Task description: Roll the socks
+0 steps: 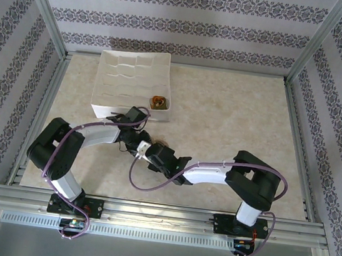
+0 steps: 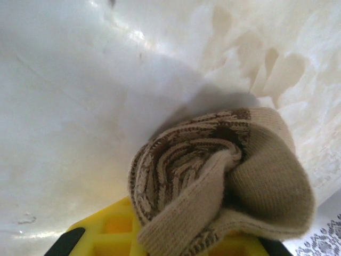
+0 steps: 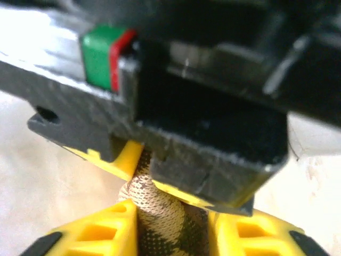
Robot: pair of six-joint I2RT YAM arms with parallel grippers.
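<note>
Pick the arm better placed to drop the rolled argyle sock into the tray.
Left, likely. The left claw grips the rolled argyle sock, and that arm ends right beside the white divided tray; the right claw, pinching the same sock, reaches over from the right.

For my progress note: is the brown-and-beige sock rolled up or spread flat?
Rolled up. The left wrist view shows the brown-and-beige sock as a compact bundle, with spiral layers visible at its end.

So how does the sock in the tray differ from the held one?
The tray sock looks orange and dark; the held sock is beige with a brown pattern. The tray sock lies free in a corner compartment of the white tray; the held sock is pinched by the left fingers and the right fingers. Both are rolled.
</note>
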